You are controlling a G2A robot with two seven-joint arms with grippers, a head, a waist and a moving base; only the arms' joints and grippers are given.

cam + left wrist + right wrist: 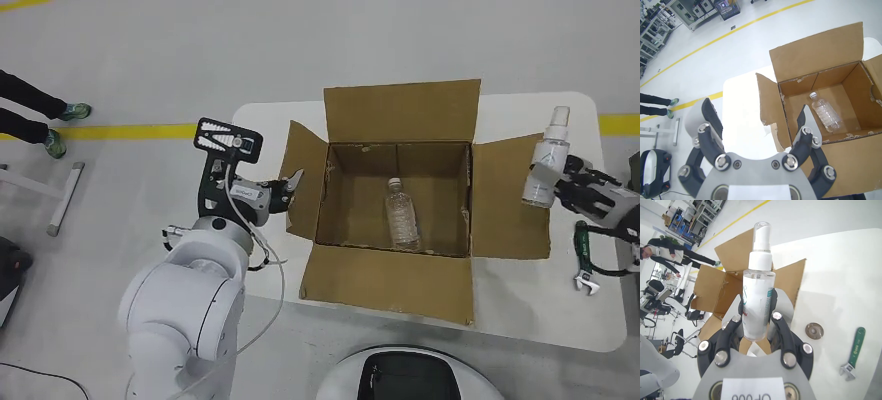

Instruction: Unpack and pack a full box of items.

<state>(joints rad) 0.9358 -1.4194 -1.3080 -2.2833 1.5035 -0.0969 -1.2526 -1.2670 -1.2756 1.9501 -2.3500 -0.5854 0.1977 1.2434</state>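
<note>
1. Cardboard box (pixel 400 110): one, flaps open, on the white table (pixel 560 320). One clear water bottle (pixel 402 215) lies on its floor, ahead of the left claw (pixel 755 106).
2. Left claw: fingers spread wide, empty, just outside a side flap.
3. Right claw (pixel 757 298): pinching one spray bottle (pixel 759 264), outside the box.
4. Beside the right claw, on the table: one green wrench (pixel 855 349), one metal flange (pixel 814 331).

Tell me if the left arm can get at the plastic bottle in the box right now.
Probably yes. The left gripper is open and empty beside the box, whose top is open; the bottle lies alone inside. Only the side flap stands between.
</note>
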